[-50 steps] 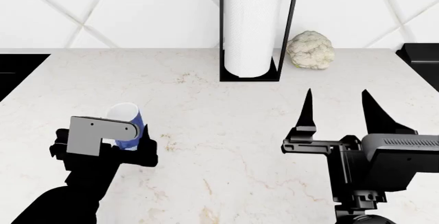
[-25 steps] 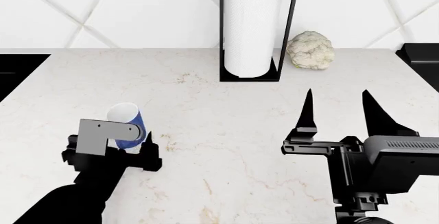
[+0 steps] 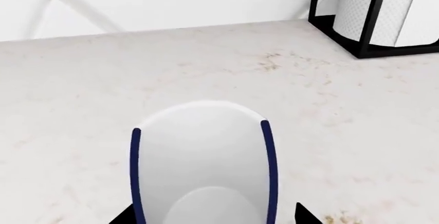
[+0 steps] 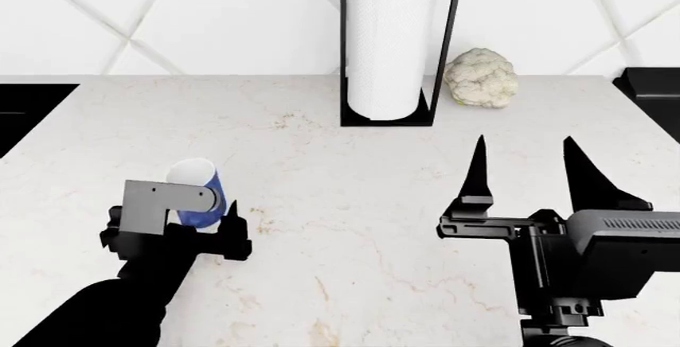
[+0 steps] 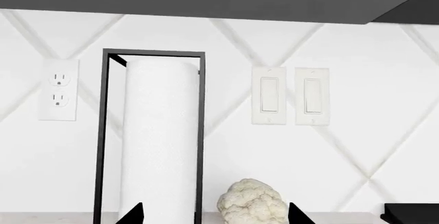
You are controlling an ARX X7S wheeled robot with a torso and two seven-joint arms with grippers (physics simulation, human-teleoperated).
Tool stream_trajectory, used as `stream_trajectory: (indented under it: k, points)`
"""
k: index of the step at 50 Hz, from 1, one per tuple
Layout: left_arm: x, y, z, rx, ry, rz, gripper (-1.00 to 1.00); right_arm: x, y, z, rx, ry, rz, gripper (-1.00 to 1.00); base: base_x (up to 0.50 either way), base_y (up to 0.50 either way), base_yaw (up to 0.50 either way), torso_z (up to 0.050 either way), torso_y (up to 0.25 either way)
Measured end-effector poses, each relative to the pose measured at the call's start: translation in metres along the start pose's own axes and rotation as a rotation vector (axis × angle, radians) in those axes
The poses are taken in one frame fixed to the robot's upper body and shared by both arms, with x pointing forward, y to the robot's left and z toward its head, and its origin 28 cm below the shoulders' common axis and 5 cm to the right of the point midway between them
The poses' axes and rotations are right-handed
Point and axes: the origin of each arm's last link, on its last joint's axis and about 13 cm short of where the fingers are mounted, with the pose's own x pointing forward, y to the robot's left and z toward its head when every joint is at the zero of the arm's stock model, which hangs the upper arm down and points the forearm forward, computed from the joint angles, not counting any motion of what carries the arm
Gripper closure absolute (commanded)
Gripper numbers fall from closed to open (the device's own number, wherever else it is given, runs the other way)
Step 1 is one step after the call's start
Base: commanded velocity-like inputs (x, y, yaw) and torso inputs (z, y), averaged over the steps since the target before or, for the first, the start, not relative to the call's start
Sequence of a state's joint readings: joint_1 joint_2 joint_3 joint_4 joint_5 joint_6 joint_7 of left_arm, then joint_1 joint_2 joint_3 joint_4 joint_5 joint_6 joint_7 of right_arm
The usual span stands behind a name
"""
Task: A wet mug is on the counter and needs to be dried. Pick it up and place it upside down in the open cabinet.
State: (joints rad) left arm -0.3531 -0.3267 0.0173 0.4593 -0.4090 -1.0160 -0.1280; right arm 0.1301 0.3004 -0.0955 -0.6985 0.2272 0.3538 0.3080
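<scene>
The mug [image 4: 197, 192], a small glossy periwinkle-blue cylinder with a pale whitish inside, sits on the broad white stone-look counter [image 4: 351, 204] with faint beige veins, toward the robot's left side and well apart from everything else on the worktop. The left gripper [image 4: 181, 231], a black claw with a grey bracket on top, is at the mug, its fingers spread to either side of the blue wall; the head view does not show whether they touch it. In the left wrist view the mug [image 3: 201, 167] fills the foreground, its open pale mouth turned toward the camera, with a dark finger tip showing on each side of it. The right gripper [image 4: 521, 168] hangs over bare counter on the robot's right, its two black pointed fingers [image 4: 475, 172] wide apart and holding nothing. At the back of the counter stands a tall white paper-towel roll [image 4: 390, 40] in a black wire frame, and just beside it, on the right, lies a cream knobbly cauliflower head [image 4: 482, 78]. The right wrist view shows a white double outlet [image 5: 58, 90] and two white light switches [image 5: 289, 95] on the white diamond-tiled wall [image 5: 370, 131].
</scene>
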Motion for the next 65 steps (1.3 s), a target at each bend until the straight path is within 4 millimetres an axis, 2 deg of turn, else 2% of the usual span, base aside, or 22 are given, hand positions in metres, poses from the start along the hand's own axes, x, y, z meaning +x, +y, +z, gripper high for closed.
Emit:
stream_trajectory:
  k: [14,15,37,46,52,65]
  points:
    - [0.002,0.001,0.001,0.019,-0.007,0.02,-1.0,-0.001,0.0,0.0,0.004,-0.004,-0.005,-1.0,0.0,0.0,0.0,0.0,-0.004]
    - [0.002,0.001,0.001,0.021,-0.007,0.021,1.0,-0.001,0.0,0.0,0.004,-0.005,-0.006,-1.0,0.0,0.0,0.0,0.0,-0.011]
    - [0.003,0.001,0.001,0.047,-0.02,0.029,1.0,-0.003,-0.001,0.002,0.009,-0.011,-0.012,-1.0,0.0,0.0,0.0,0.0,-0.003]
    - [0.007,0.009,0.006,0.088,-0.02,0.069,1.0,-0.003,0.0,0.002,0.009,-0.013,-0.011,-1.0,0.0,0.0,0.0,0.0,-0.002]
    - [0.007,0.02,0.022,0.15,-0.062,0.137,1.0,-0.003,0.0,0.003,0.009,-0.014,-0.01,-1.0,0.0,0.0,0.0,0.0,0.0]
    - [-0.001,0.031,0.075,0.294,-0.258,0.191,1.0,-0.002,0.0,0.004,0.005,-0.014,-0.004,-1.0,0.0,0.0,0.0,0.0,0.0]
